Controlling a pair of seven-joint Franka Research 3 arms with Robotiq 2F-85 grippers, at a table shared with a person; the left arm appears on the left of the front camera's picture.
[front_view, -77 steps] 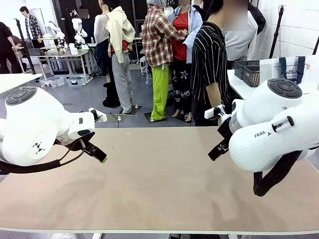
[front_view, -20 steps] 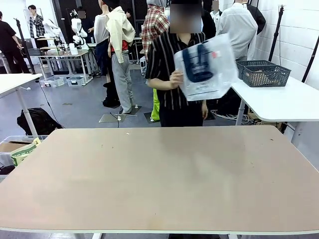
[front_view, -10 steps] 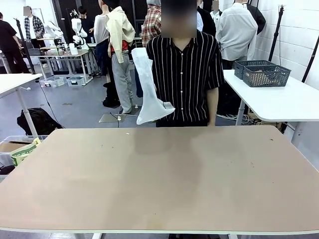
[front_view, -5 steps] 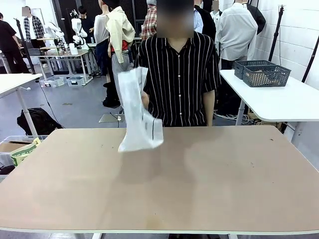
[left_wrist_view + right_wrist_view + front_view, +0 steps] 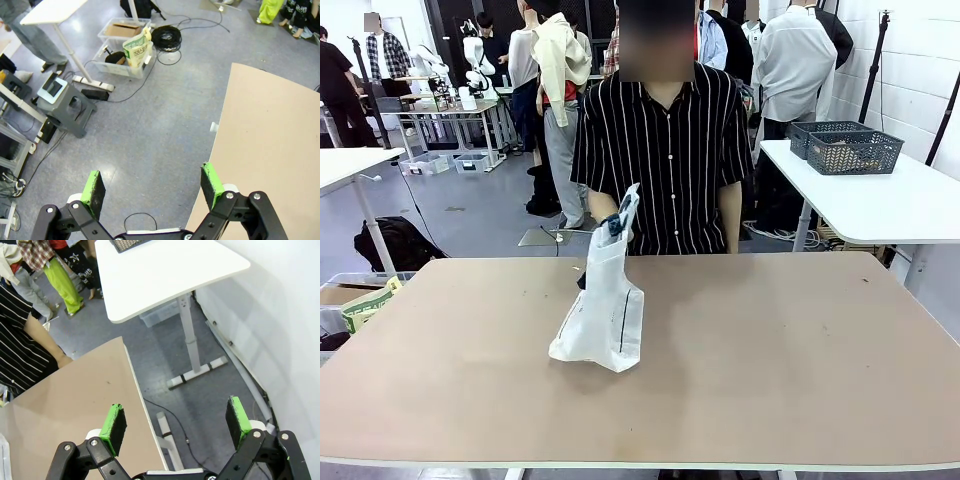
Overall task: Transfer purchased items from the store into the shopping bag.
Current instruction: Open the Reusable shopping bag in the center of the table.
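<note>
The beige table (image 5: 770, 380) is bare on its near half. The left gripper (image 5: 150, 180) hangs over the floor off the table's left edge, jaws wide and empty. The right gripper (image 5: 175, 420) hangs off the right edge, jaws also spread with nothing between them. The shopping bag (image 5: 603, 325) stands left of the table's middle, upright with a slight lean, its long axis vertical and its narrow edge toward the robot. It looks nearer the left arm, to the right of those jaws and farther. Its dark print is too small to read. A person (image 5: 660, 160) at the far side holds its top. The store (image 5: 853, 150) sits far right on a white side table (image 5: 880, 205), its contents unclear.
</note>
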